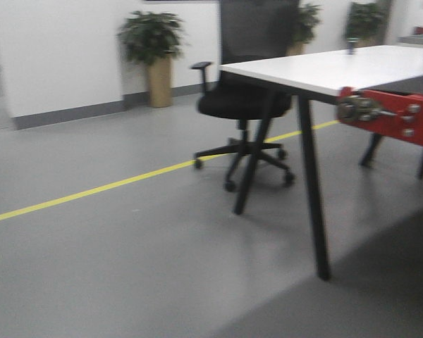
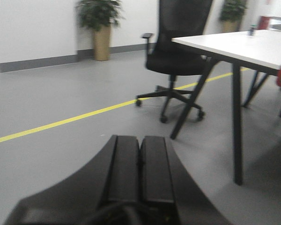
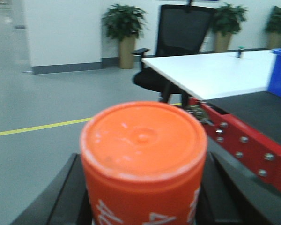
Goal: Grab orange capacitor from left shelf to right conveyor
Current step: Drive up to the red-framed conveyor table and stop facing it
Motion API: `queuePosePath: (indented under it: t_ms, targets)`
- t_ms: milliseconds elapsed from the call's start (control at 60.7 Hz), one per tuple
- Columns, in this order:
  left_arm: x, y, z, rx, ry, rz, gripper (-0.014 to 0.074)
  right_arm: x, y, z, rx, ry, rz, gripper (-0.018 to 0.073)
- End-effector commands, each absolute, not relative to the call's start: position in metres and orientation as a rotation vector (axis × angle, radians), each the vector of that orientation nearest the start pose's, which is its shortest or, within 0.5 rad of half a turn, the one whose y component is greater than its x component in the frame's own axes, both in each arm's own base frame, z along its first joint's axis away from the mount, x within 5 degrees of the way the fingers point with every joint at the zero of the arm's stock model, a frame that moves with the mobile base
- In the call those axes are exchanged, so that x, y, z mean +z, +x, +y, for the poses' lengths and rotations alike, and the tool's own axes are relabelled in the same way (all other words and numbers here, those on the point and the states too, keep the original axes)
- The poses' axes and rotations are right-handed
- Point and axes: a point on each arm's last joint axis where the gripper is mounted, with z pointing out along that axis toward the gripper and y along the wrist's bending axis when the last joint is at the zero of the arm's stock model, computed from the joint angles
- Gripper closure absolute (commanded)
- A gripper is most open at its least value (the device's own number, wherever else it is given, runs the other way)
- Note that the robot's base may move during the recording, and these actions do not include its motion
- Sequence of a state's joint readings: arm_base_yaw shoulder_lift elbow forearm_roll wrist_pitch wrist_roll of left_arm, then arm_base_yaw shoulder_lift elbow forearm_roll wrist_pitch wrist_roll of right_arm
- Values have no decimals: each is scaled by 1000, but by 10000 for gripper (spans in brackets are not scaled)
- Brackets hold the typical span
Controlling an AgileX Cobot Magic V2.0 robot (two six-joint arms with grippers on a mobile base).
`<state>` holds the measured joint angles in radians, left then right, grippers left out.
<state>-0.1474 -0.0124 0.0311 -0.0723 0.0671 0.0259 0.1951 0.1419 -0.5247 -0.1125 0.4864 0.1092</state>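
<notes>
My right gripper [image 3: 143,187] is shut on the orange capacitor [image 3: 143,154], an orange cylinder with white print on its side; it fills the lower middle of the right wrist view, end cap toward the camera. The right conveyor [image 3: 250,110] lies ahead to the right, a dark grey belt with a red bolted front edge [image 3: 246,145]; its red end also shows in the front view [image 1: 398,113]. My left gripper [image 2: 140,140] is shut and empty, fingers [image 2: 124,168] pressed together above the grey floor. The left shelf is out of view.
A white-topped table [image 1: 338,67] on black legs stands beside the conveyor, with a black office chair [image 1: 247,98] behind it. A blue bin [image 3: 280,72] sits at the belt's far right. Potted plants [image 1: 154,53] line the wall. A yellow line [image 1: 113,184] crosses the floor.
</notes>
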Motion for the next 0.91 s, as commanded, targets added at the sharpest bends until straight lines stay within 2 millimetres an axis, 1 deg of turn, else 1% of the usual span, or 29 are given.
queuePosePath:
  t_ms: [0,890]
  targets:
    - [208,55,-8,-161,71,1463,723,350,30,1,108,-117,1472,504]
    - [208,55,-8,-161,71,1463,723,350,30,1,107,-116,1473,504]
